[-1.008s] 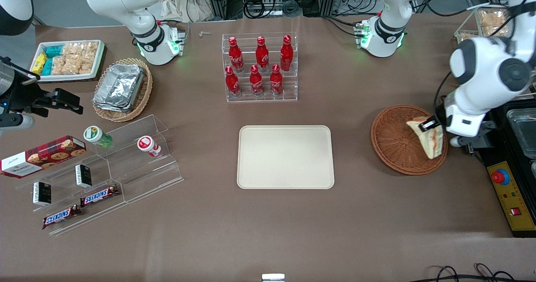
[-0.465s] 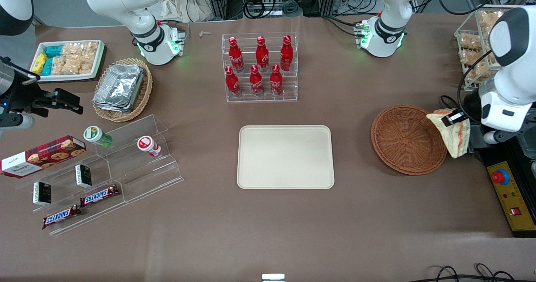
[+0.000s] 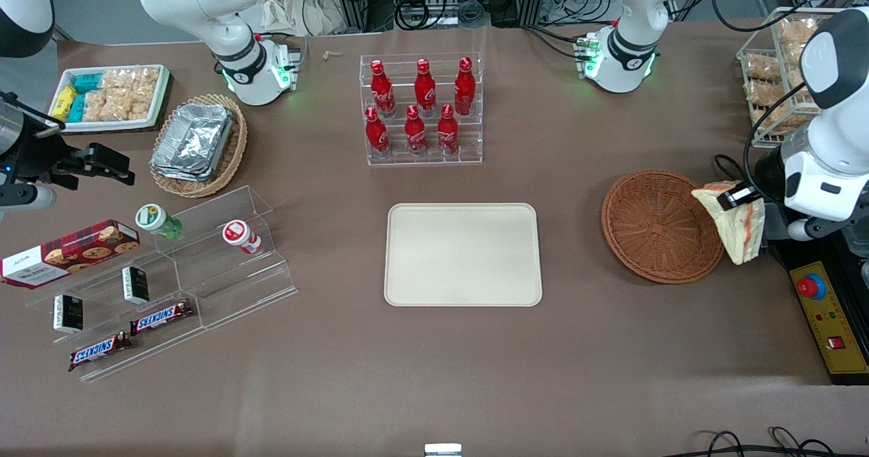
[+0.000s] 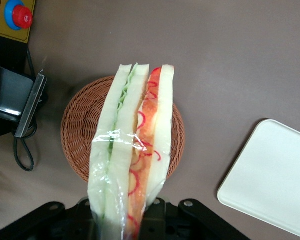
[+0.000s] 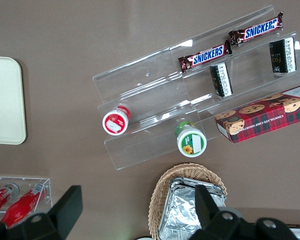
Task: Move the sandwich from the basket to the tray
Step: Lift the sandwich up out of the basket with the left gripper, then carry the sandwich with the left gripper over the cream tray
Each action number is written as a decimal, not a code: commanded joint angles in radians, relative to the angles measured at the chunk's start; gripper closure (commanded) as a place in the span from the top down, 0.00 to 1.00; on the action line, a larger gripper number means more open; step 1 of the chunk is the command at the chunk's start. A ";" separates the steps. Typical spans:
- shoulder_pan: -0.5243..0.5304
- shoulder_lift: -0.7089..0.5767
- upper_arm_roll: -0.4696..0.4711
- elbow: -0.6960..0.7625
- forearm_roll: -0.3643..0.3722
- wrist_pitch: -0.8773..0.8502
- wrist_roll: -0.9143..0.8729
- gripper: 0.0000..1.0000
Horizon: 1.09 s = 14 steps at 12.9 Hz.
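Note:
My left gripper [image 3: 738, 196] is shut on the clear-wrapped sandwich [image 3: 736, 225] and holds it in the air beside the rim of the reddish-brown wicker basket [image 3: 658, 226], toward the working arm's end of the table. In the left wrist view the sandwich [image 4: 132, 150] hangs from the gripper [image 4: 121, 220] with its green and red filling edge showing, above the basket [image 4: 77, 132]. Nothing lies in the basket. The cream-beige tray [image 3: 463, 254] lies flat at the table's middle, bare; its corner shows in the left wrist view [image 4: 272, 180].
A clear rack of red bottles [image 3: 422, 111] stands farther from the front camera than the tray. A yellow control box with a red button [image 3: 825, 311] sits at the working arm's table edge. A wire rack of snack bags [image 3: 774, 77] stands near it.
The gripper lifted the sandwich out of the basket and carried it past the basket's rim toward the working arm's end; since half a second ago it has hardly moved.

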 commanded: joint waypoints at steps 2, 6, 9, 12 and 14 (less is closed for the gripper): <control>0.002 0.020 -0.036 0.052 0.008 -0.029 0.015 0.00; 0.004 0.031 -0.124 0.061 0.002 -0.029 0.020 0.00; 0.002 0.051 -0.202 0.066 0.009 -0.015 0.024 0.00; 0.000 0.094 -0.262 0.060 -0.003 0.038 0.024 0.00; -0.001 0.148 -0.326 0.049 -0.004 0.113 0.012 0.00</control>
